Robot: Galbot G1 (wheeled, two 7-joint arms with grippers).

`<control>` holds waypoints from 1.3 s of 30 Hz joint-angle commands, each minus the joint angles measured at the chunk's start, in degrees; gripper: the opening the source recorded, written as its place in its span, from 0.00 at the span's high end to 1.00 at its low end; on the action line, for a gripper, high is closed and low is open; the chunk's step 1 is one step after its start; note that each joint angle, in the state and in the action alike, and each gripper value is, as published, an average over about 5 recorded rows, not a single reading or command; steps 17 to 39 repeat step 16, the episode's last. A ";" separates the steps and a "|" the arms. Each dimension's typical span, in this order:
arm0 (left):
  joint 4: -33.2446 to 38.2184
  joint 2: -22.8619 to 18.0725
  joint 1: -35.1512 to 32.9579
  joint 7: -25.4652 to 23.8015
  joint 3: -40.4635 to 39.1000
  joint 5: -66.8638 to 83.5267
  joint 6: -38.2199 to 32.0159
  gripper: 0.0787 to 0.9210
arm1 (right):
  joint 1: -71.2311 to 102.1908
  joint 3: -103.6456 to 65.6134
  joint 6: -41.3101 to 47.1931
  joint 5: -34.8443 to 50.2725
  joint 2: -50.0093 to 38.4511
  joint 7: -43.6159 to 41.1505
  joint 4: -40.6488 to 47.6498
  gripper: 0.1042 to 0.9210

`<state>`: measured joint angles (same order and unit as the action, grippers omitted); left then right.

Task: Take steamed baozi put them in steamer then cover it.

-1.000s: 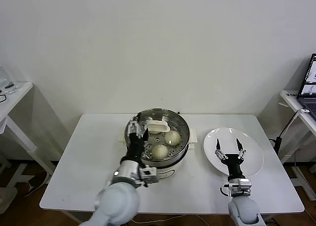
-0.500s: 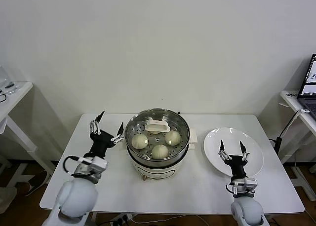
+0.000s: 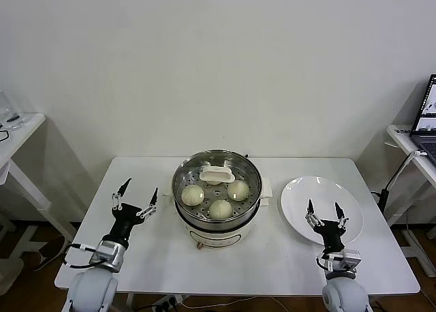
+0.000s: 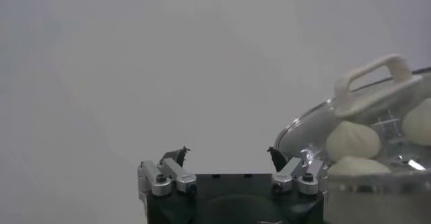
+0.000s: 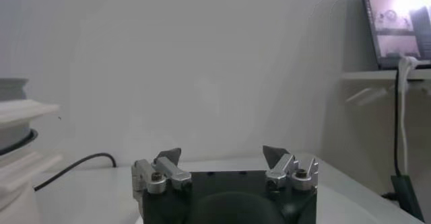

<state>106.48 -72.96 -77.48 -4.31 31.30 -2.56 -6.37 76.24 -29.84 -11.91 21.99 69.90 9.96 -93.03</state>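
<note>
Lid was on, buns were inside, and both your grippers stood empty.

Working from your left: your left gripper sat over the white table with its fingers spread wide and nothing in them, just beside the steamer, which lay to its right and was nearer this arm than the other. That shiny round steel pot on its white base held the steamed baozi, smooth cream domes on the perforated tray; you could count three plainly. The cover, clear glass with a metal rim and flat white handle, rested on top, handle running side to side. Farther right, your right gripper hovered spread open and empty over the bare white plate. The task looked complete.
</note>
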 commanded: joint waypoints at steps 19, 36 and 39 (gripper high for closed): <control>-6.09 -1.59 -4.88 1.79 3.55 0.73 -15.53 0.12 | 4.44 -1.32 -0.45 -1.43 0.76 -0.60 -2.65 0.12; -6.09 -1.59 -4.88 1.79 3.55 0.73 -15.53 0.12 | 4.44 -1.32 -0.45 -1.43 0.76 -0.60 -2.65 0.12; -6.09 -1.59 -4.88 1.79 3.55 0.73 -15.53 0.12 | 4.44 -1.32 -0.45 -1.43 0.76 -0.60 -2.65 0.12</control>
